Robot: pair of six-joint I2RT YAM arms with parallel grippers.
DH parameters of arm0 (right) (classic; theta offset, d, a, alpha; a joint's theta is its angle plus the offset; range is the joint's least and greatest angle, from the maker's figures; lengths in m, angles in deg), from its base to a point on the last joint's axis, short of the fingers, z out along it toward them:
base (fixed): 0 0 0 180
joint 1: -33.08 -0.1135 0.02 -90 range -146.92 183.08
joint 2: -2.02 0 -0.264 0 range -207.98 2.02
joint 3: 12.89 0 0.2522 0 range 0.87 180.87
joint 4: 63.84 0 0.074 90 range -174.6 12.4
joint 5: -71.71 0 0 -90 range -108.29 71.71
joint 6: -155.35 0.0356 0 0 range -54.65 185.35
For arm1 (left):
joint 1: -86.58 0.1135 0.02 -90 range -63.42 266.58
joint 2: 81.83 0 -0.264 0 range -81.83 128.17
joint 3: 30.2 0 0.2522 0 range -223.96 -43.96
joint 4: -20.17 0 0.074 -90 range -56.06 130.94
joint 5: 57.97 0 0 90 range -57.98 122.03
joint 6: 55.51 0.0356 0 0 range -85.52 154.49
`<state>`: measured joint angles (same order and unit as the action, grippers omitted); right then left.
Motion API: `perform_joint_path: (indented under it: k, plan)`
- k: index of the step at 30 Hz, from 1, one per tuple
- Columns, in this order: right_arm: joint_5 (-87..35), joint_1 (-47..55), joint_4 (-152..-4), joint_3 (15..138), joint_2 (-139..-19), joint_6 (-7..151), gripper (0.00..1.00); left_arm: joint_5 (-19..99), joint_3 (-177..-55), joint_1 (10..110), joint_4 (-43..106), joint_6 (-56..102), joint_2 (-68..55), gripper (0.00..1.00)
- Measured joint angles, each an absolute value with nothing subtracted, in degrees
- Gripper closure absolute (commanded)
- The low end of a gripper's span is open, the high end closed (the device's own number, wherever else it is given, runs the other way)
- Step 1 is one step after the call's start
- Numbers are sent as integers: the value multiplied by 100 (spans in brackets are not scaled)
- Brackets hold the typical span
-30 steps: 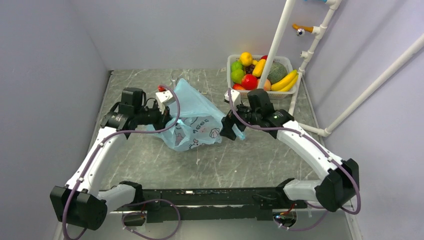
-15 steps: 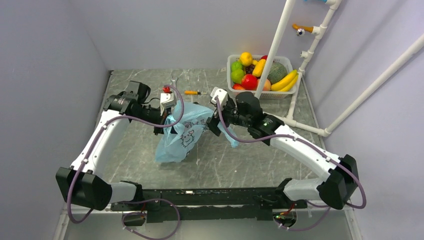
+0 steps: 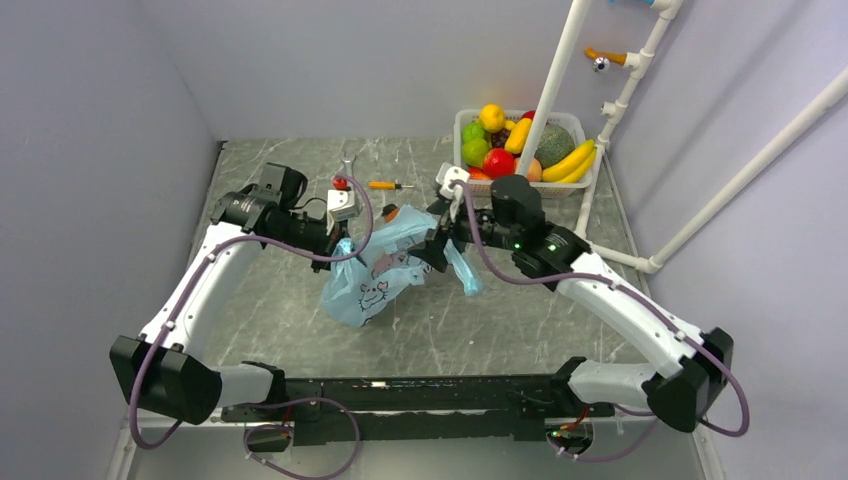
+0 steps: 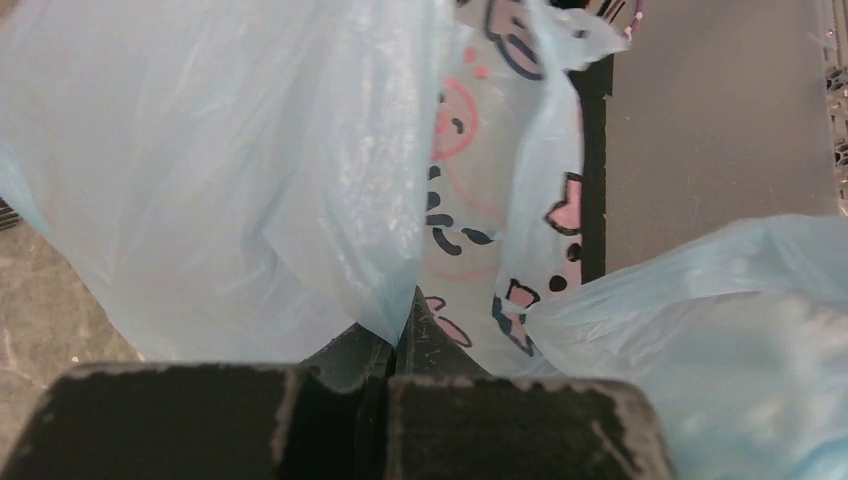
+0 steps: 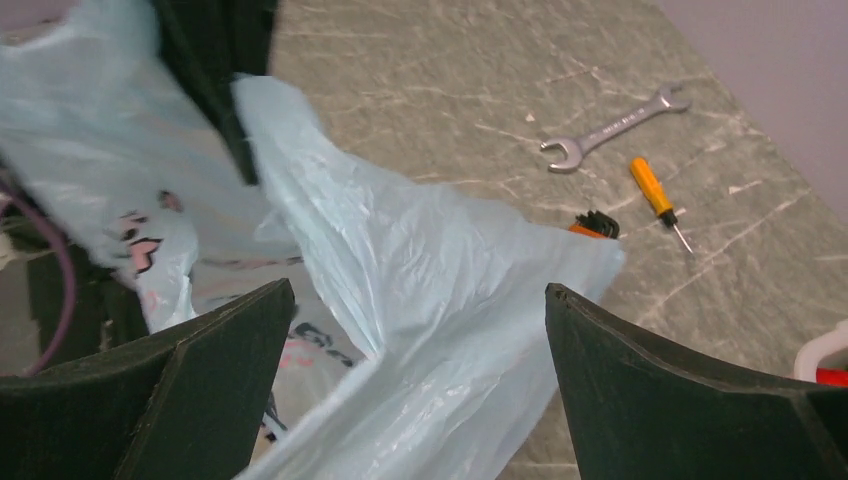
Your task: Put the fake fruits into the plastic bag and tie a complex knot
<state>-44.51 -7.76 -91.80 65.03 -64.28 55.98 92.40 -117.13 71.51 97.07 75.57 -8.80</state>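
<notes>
The light-blue plastic bag (image 3: 368, 280) with cartoon print hangs crumpled above the table's middle. My left gripper (image 3: 340, 246) is shut on a fold of its upper edge; in the left wrist view the pinched film (image 4: 230, 170) rises from my closed left gripper (image 4: 405, 312). My right gripper (image 3: 428, 248) stands open at the bag's right side. In its wrist view a loose flap of the plastic bag (image 5: 440, 270) lies between the wide-apart fingers (image 5: 220, 345) of that right gripper (image 5: 415, 290), ungripped. The fake fruits (image 3: 520, 140) lie piled in the basket. No knot shows.
The white mesh basket (image 3: 462, 128) stands at the back right beside a white pipe frame (image 3: 555, 80). A wrench (image 5: 610, 125), an orange-handled screwdriver (image 5: 655, 195) and a small orange and black object (image 5: 592, 226) lie behind the bag. A small red object (image 3: 340, 182) sits near the left wrist.
The bag went from spread on the table to bunched and hanging from the left gripper. The right gripper, open throughout, shifted left to the bag's side.
</notes>
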Motion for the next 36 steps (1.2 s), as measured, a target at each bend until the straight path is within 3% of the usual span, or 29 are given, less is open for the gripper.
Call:
perform_joint_path:
  k: [3, 4, 6, 8, 9, 13, 14, 17, 19, 20, 26, 36]
  plan:
    - [-4169, -833, -9047, 6588, -6852, 5598, 3, 9243, -11735, 7079, 9748, 7585, -880, 100]
    - [-4105, -831, -9073, 6588, -6968, 5594, 13, 9243, -11752, 7070, 9777, 7611, -880, 100]
    - [-4083, -822, -9154, 6575, -7154, 5553, 45, 9254, -11809, 7061, 9856, 7701, -880, 100]
    - [-4164, -811, -9219, 6496, -7180, 5469, 94, 9304, -11907, 7072, 9925, 7775, -880, 100]
    - [-4254, -809, -9254, 6426, -7151, 5378, 100, 9367, -11969, 7111, 9936, 7803, -880, 100]
    - [-4866, -700, -9589, 6002, -6902, 5253, 100, 9597, -12202, 7531, 9755, 7744, -790, 100]
    - [-5067, -665, -9700, 5862, -6782, 5275, 100, 9647, -12222, 7725, 9587, 7651, -733, 93]
    - [-5493, -649, -9742, 5620, -6367, 5618, 100, 9669, -12198, 8250, 8776, 6923, -495, 49]
    - [-5640, -643, -9635, 5563, -6109, 6123, 100, 9503, -12187, 8418, 8173, 6363, -353, 7]
    - [-5692, -630, -9499, 5567, -6039, 6455, 100, 9361, -12150, 8475, 7808, 6016, -316, 1]
    - [-5666, -437, -8824, 5757, -6513, 8020, 100, 8054, -11649, 8547, 6278, 4274, -744, 1]
    - [-5152, -317, -8345, 5736, -6679, 9509, 100, 6187, -11510, 8187, 6009, 3441, -3096, 1]
